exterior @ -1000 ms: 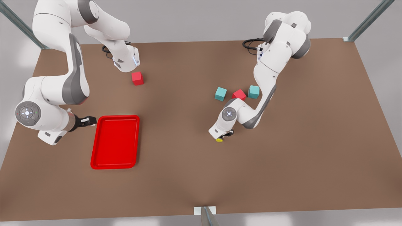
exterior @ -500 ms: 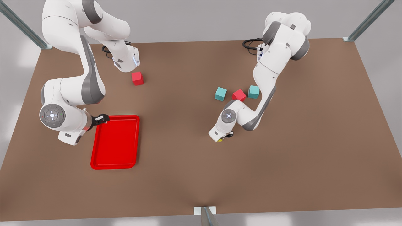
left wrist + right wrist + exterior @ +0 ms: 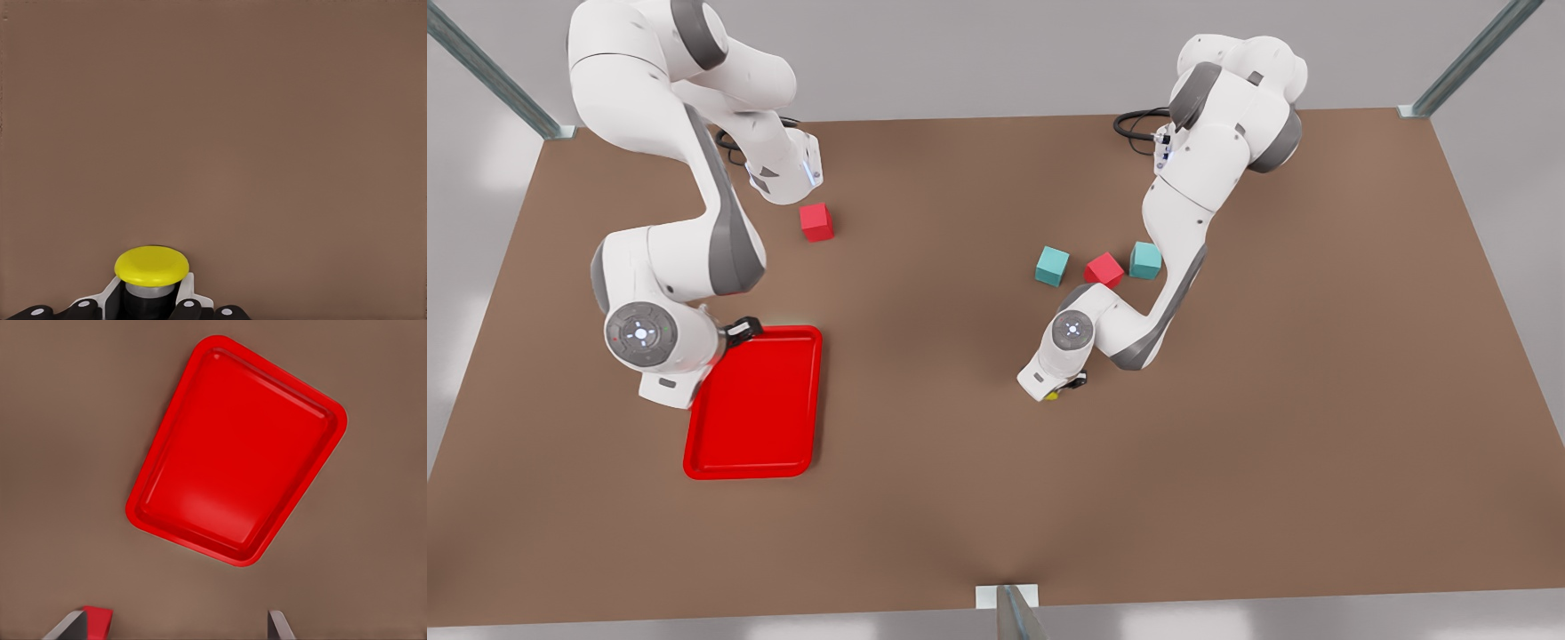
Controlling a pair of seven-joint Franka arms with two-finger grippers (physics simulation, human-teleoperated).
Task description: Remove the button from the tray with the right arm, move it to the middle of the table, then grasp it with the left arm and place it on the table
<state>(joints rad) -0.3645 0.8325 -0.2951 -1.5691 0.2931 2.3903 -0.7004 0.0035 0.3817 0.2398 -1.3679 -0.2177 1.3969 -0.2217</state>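
The button point(image 3: 1052, 396) has a yellow cap point(image 3: 151, 264) on a dark base. It sits low over the brown table point(image 3: 960, 480) near the middle. My left gripper point(image 3: 1064, 385), on the front view's right, is shut on its base; a white pad point(image 3: 186, 291) presses each side. The flat red tray point(image 3: 756, 409) lies at the front view's left with nothing in it. My right gripper point(image 3: 743, 329) hangs over the tray's far left corner. In the right wrist view its fingers point(image 3: 280, 625) stand wide apart and open above the tray point(image 3: 237, 453).
A red cube point(image 3: 815, 221) lies near the right arm's base. Two teal cubes point(image 3: 1052, 266) point(image 3: 1145, 260) and a red cube point(image 3: 1104, 268) sit behind the left arm's wrist. A red corner point(image 3: 99, 620) shows beside one right finger.
The right arm has swung toward the front view's right, bringing its gripper from beside the tray to over its corner. The left gripper has sunk slightly with the button.
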